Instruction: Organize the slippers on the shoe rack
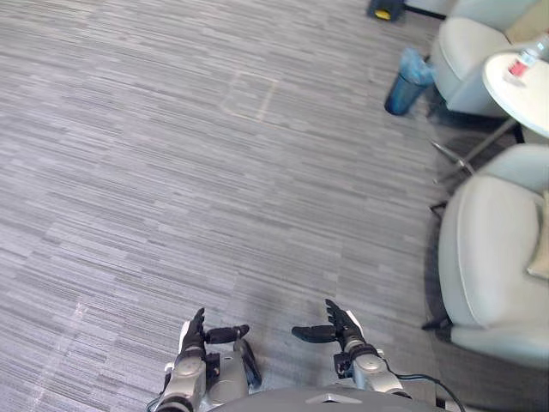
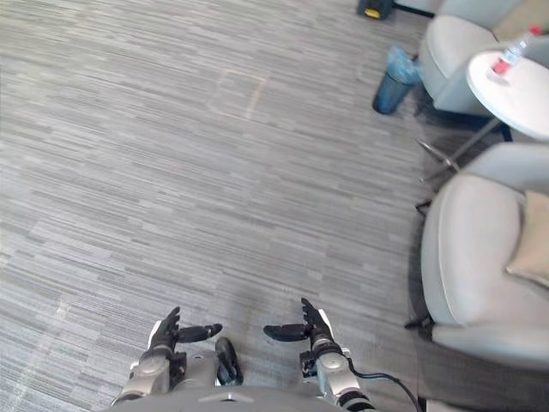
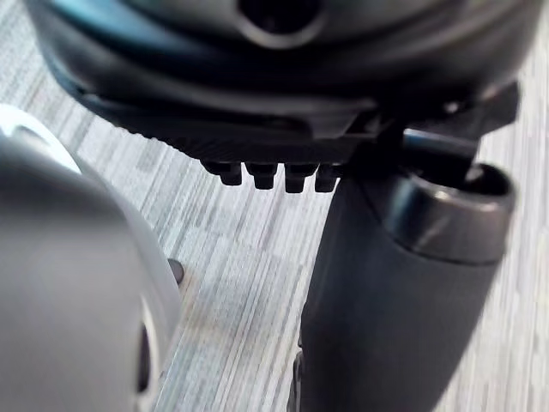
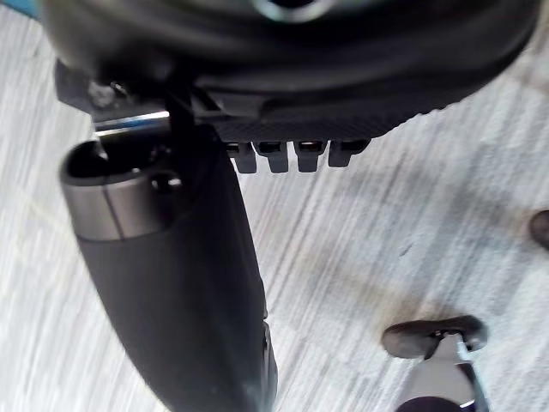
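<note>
My left hand (image 1: pixel 194 338) is low at about 7 o'clock in the head view, and my right hand (image 1: pixel 346 330) is low at about 5 o'clock. Both are over the grey carpet floor (image 1: pixel 171 172). Both hands are released: the fingers are straight and point forward, the thumbs point toward each other across the gap, and nothing is held. In the left wrist view I see the straight fingertips (image 3: pixel 274 176) in a row beside my thumb (image 3: pixel 403 283), with carpet behind them. The right wrist view shows the same for the other thumb (image 4: pixel 171 283).

At about 1 o'clock a blue bin (image 1: pixel 410 81) stands on the floor. Just beside it, to the right, is a pale armchair (image 1: pixel 467 51). At 2 o'clock there is a round white tabletop (image 1: pixel 519 90) with a bottle (image 1: pixel 525 58) standing on it. A second pale armchair (image 1: pixel 493 257) is at about 3 to 4 o'clock, with a cushion (image 1: pixel 540 240) on its seat.

Where the slippers are, I cannot tell from here
</note>
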